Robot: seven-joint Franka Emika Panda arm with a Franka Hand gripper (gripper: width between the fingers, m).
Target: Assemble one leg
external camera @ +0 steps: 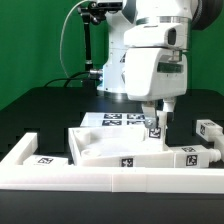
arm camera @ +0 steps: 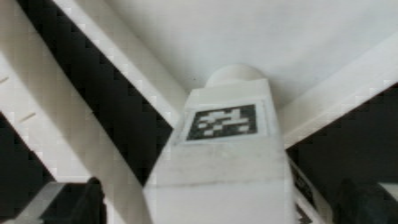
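Note:
My gripper (external camera: 155,116) is open around a leg (external camera: 155,128), a short white post with a black-and-white tag. The leg stands upright on the far right part of the large flat white panel (external camera: 110,150). The leg's lower end touches the panel. In the wrist view the leg (arm camera: 222,130) fills the middle, its rounded end pointing at the panel (arm camera: 267,40). The fingers are mostly hidden at its sides. Two more legs (external camera: 208,128) (external camera: 193,156) lie at the exterior view's right.
A low white wall (external camera: 110,180) runs along the front and up the exterior view's left side (external camera: 28,150). The marker board (external camera: 118,119) lies behind the panel. The arm's base and a black post (external camera: 90,50) stand at the back.

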